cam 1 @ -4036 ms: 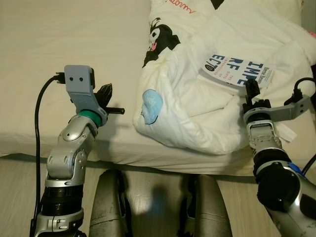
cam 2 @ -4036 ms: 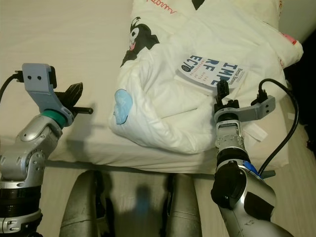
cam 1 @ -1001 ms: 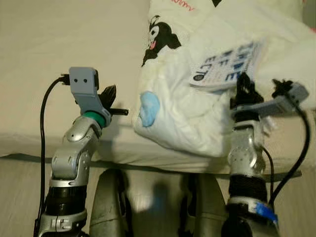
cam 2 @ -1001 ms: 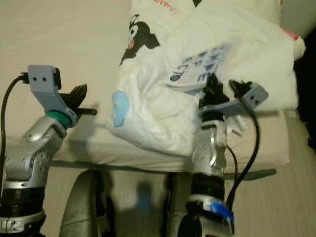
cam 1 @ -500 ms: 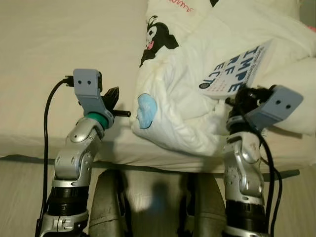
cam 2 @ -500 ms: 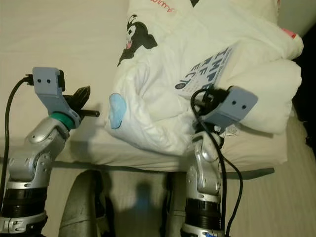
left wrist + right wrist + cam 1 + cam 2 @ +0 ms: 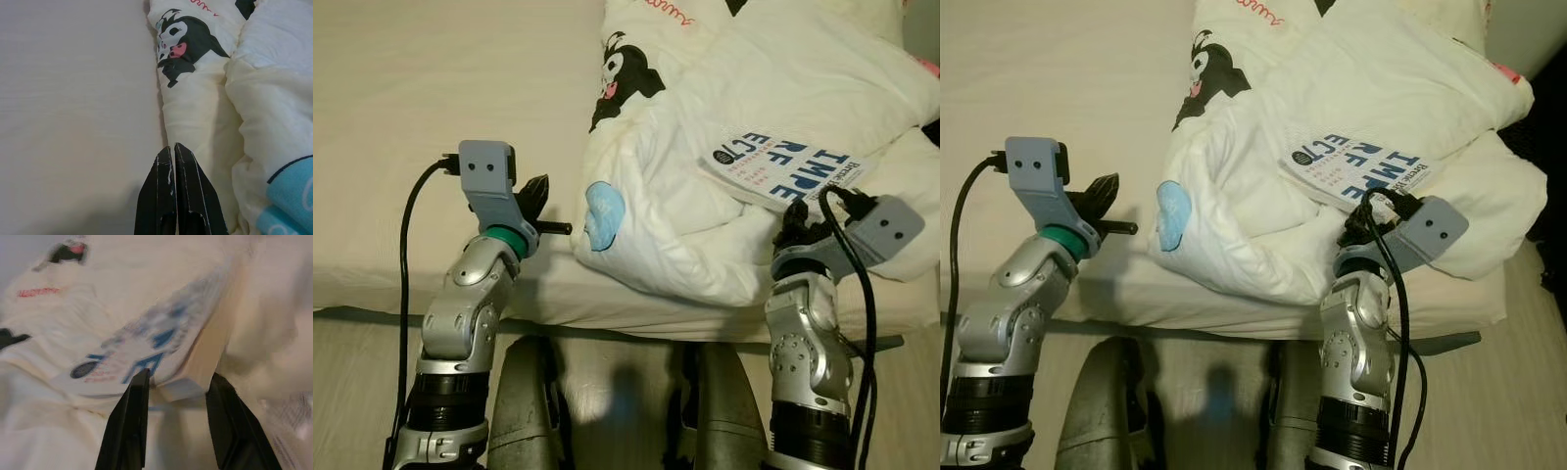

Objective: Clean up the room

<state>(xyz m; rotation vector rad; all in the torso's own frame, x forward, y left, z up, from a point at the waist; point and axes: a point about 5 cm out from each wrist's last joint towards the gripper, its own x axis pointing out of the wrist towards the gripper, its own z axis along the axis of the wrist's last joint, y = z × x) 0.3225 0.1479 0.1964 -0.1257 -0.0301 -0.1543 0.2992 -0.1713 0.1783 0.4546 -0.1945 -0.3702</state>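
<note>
- so, we're standing at the edge of a bed (image 7: 431, 117) with a plain cream sheet, looking down at it, our two grey legs showing below.
- a bunched-up white duvet (image 7: 705, 225) sits on the right half of the bed, printed with a black-and-white cartoon character (image 7: 628, 70) and a light blue patch (image 7: 605, 211) near its front edge.
- a paperback book (image 7: 781, 168) lies flat on top of the duvet, white cover with big blue letters, slightly angled.
- our right gripper (image 7: 178, 396) is at the book's near edge. in the right wrist view the two black fingers (image 7: 128, 423) are spread apart, one on each side of the book's corner. the shot is blurry, so we can't tell if either finger actually touches the book.
- from the head views the right arm is raised up in front of the mattress edge, and the grey camera mount (image 7: 1428, 233) on the wrist sits just under the book.
- our left gripper (image 7: 174, 159) hovers over the bare sheet just beside the duvet's left edge, fingers pressed together with nothing between them. its tips point toward the fold with the cartoon print.
- a black cable (image 7: 406, 230) loops from the left wrist camera down along the arm.
- pale wood-look floor (image 7: 352, 392) shows beneath the bed edge.
</note>
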